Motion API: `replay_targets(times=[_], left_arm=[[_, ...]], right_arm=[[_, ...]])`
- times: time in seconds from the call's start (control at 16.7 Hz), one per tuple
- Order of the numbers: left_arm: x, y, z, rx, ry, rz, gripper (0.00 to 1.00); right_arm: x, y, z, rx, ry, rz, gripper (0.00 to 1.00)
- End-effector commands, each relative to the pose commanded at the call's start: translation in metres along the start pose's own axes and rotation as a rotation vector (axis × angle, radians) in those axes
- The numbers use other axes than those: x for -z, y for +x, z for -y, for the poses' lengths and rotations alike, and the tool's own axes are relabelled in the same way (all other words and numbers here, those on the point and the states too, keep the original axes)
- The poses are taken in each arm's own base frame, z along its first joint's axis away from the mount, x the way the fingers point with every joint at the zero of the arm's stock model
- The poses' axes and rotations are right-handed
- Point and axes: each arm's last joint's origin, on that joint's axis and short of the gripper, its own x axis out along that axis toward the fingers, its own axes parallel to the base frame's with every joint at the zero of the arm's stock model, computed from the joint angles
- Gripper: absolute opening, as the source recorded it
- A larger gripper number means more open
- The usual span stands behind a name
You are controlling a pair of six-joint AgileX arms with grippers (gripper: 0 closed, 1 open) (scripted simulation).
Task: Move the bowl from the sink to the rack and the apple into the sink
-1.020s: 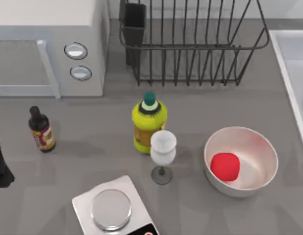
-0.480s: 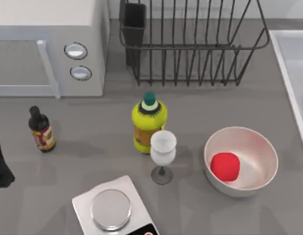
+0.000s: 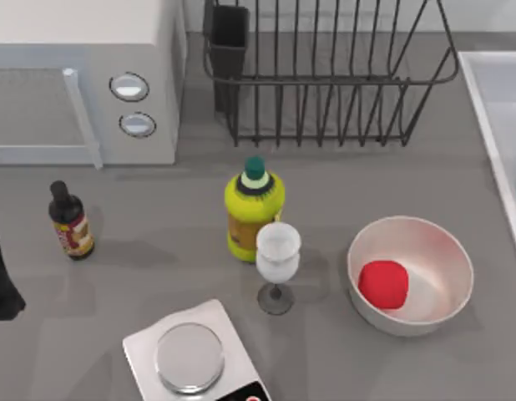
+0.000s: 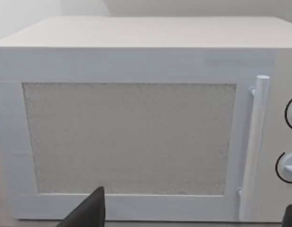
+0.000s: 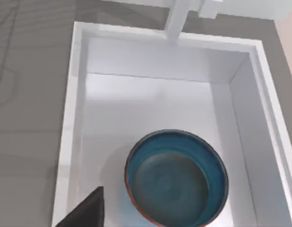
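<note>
left arm [image 3: 1,280]: at table's left edge | right gripper: one finger [image 5: 87,212] visible

Light: even and soft, bright on the grey table [image 3: 158,251].
Shadows: faint, short ones beside the yellow bottle [image 3: 253,213] and wine glass [image 3: 277,266]; a soft one inside the white bowl [image 3: 446,251].
Glare: mild sheen inside the sink [image 5: 150,94].
Focus: slightly soft throughout.

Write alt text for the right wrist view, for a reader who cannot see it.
A teal-blue bowl with a reddish-brown rim sits upright inside the white rectangular sink, seen from above. Grey counter borders the sink, a white faucet stands at its far edge, and one dark finger of the right gripper shows in the foreground.
</note>
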Motion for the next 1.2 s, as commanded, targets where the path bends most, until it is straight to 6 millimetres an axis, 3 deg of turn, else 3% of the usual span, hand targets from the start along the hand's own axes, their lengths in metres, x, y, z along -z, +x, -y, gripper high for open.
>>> replay_targets(times=[0.12,0.3,0.48,0.66,0.9,1.2], left_arm=[[0.0,0.0,0.0,0.0,0.0,0.0,1.0],[0.0,0.0,0.0,0.0,0.0,0.0,1.0],[0.0,0.0,0.0,0.0,0.0,0.0,1.0],[0.0,0.0,0.0,0.0,0.0,0.0,1.0],[0.0,0.0,0.0,0.0,0.0,0.0,1.0],[0.0,0.0,0.0,0.0,0.0,0.0,1.0]], right_arm=[[-0.023,0.045,0.013,-0.01,-0.015,-0.151,1.0],[-0.038,0.116,0.033,-0.037,-0.025,-0.357,1.0],[-0.036,0.177,0.052,-0.071,-0.022,-0.525,1.0],[-0.023,0.225,0.07,-0.106,-0.008,-0.657,1.0],[-0.002,0.27,0.09,-0.146,0.022,-0.782,1.0],[0.011,0.291,0.106,-0.168,0.051,-0.843,1.0]])
